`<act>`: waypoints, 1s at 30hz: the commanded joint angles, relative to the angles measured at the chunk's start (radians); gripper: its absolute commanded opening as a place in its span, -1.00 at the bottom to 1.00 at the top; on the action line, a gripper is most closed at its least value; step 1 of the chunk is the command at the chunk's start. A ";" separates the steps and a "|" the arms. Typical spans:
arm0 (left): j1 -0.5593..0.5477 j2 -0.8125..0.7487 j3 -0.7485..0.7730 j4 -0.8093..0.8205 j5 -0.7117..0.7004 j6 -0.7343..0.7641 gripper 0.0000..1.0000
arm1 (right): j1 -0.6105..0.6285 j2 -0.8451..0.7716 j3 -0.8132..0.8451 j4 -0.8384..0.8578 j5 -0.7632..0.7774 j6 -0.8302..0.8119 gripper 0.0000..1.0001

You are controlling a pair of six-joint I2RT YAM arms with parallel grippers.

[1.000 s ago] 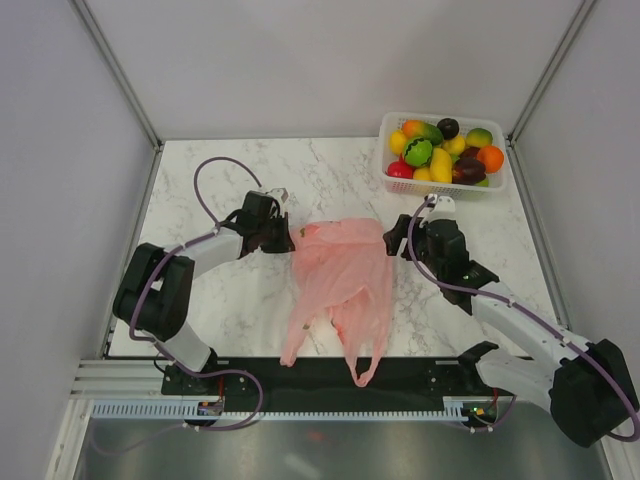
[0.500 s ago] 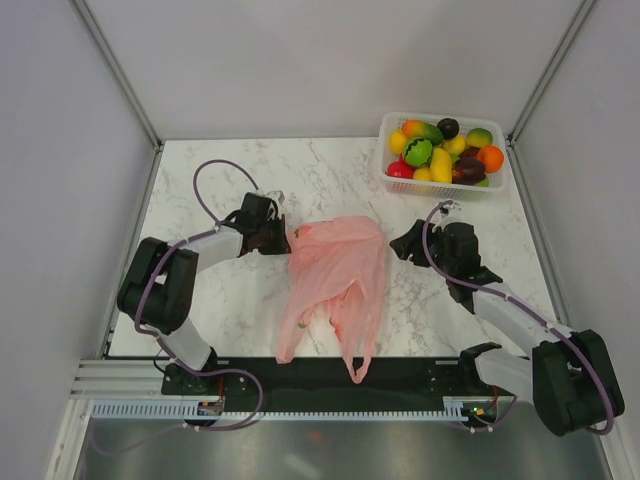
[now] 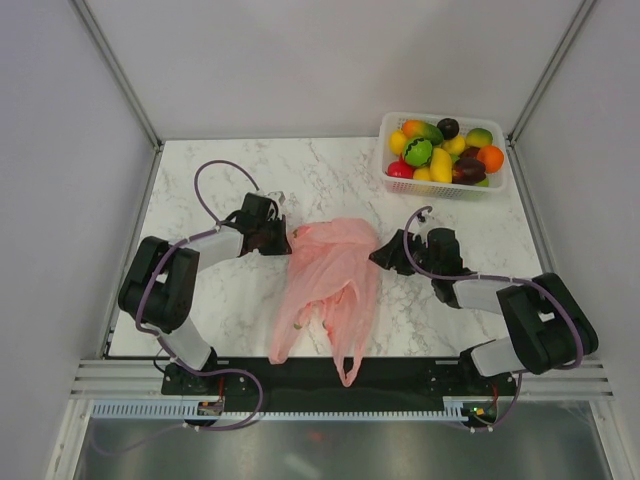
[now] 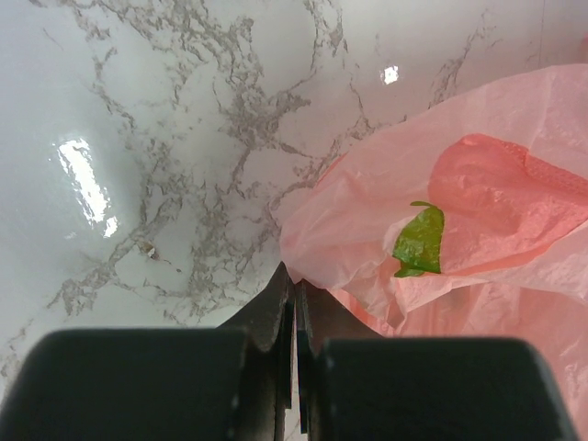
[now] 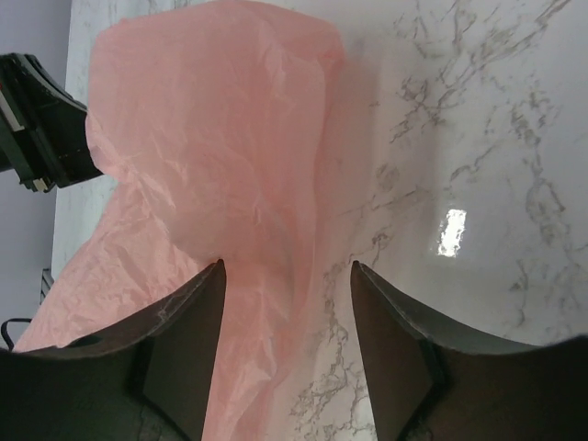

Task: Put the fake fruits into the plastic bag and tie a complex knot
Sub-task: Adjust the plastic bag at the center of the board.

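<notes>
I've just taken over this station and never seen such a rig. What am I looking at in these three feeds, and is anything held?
The machine is a left arm and a right arm, bolted at the near edge of the table. The wide picture looks down from above and behind them; the other two come from a camera on each wrist. On its marble top lies a pink plastic bag, and a white basket of fake fruits stands at the far right corner. The left gripper is shut on the bag's edge. The right gripper is open beside the bag's opposite edge, holding nothing.
</notes>
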 commanded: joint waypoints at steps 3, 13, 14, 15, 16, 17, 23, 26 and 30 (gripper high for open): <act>0.004 -0.001 0.012 0.019 0.012 0.030 -0.95 | 0.050 0.069 0.037 0.139 -0.024 0.030 -0.08; 0.003 -0.025 0.003 0.015 -0.004 0.036 -0.95 | 0.056 -0.044 0.097 -0.107 0.114 -0.075 -1.00; 0.003 -0.031 0.001 0.015 -0.020 0.036 -0.95 | 0.060 -0.061 0.116 -0.164 0.194 -0.097 -1.00; 0.003 -0.039 -0.003 0.013 -0.027 0.038 -0.96 | 0.068 -0.078 0.132 -0.286 0.256 -0.118 -1.00; 0.003 -0.045 -0.005 0.012 -0.034 0.038 -0.96 | 0.083 -0.111 0.168 -0.343 0.311 -0.141 -1.00; 0.000 -0.061 -0.008 0.013 -0.046 0.038 -0.95 | 0.094 -0.127 0.188 -0.400 0.371 -0.172 -1.00; -0.012 -0.157 -0.035 0.010 -0.145 0.047 -0.95 | 0.169 -0.158 0.341 -0.761 0.793 -0.230 -1.00; -0.012 -0.186 -0.054 0.010 -0.201 0.050 -0.95 | 0.168 -0.121 0.375 -0.853 0.982 -0.220 -1.00; -0.009 -0.183 -0.058 0.004 -0.248 0.036 -0.95 | 0.101 -0.111 0.369 -0.904 1.094 -0.157 -1.00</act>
